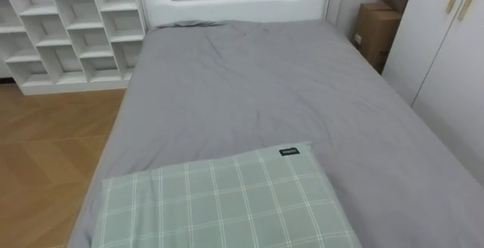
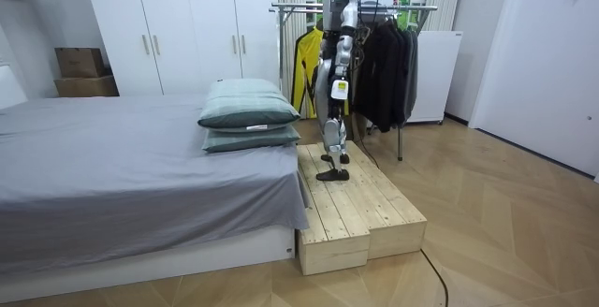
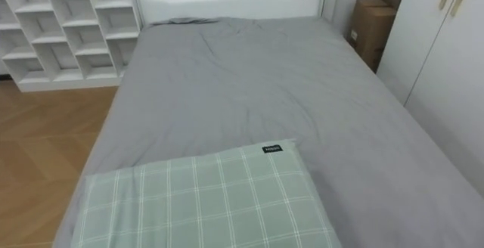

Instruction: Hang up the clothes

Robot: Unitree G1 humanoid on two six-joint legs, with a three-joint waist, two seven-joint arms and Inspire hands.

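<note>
A metal clothes rack [image 2: 298, 8] stands behind the wooden platform [image 2: 351, 209], with a yellow garment [image 2: 303, 68] and several dark garments [image 2: 384, 68] hanging on it. I stand on the platform beside the rack, at the pillow end of the bed, facing down the bed. My left hand [image 2: 339, 90] hangs at my side near the rack. The eye views look down on the grey bed sheet [image 1: 257, 89] and a green checked pillow [image 1: 219, 203] close below me.
Two green pillows [image 2: 248, 106] are stacked at the bed's end next to the platform. White wardrobes [image 1: 446, 44] line the bed's right side, with cardboard boxes [image 1: 374, 32] in the corner. White cube shelves [image 1: 68, 29] stand at the far left, over wooden floor [image 1: 45, 142].
</note>
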